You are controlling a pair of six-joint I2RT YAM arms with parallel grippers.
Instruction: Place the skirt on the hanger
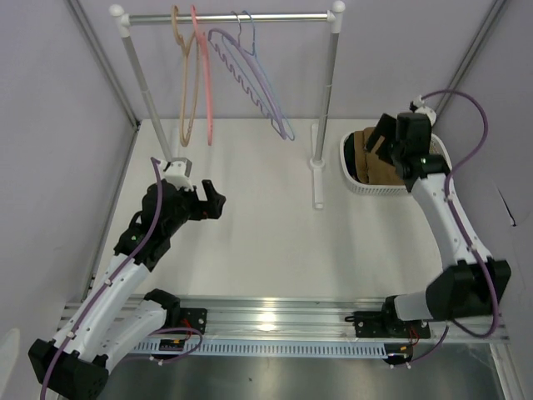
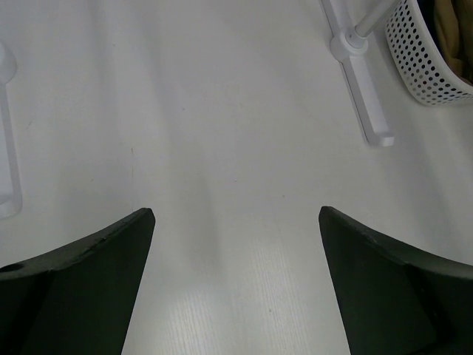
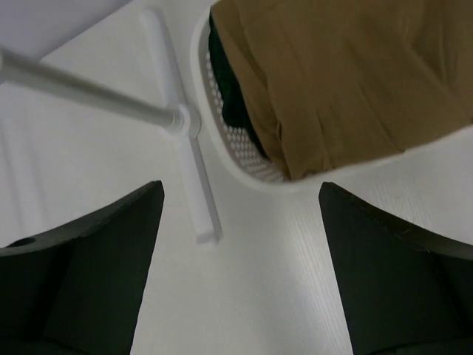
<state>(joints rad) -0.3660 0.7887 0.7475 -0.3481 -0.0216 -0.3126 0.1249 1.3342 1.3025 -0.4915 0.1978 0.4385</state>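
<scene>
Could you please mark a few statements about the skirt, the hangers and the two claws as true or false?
1. The skirt lies in the basket. True.
2. The left claw holds a hanger. False: it is open and empty.
3. The plain lavender hanger hangs on the rail. True.
4. The right claw is shut on the skirt. False: it is open and holds nothing.
</scene>
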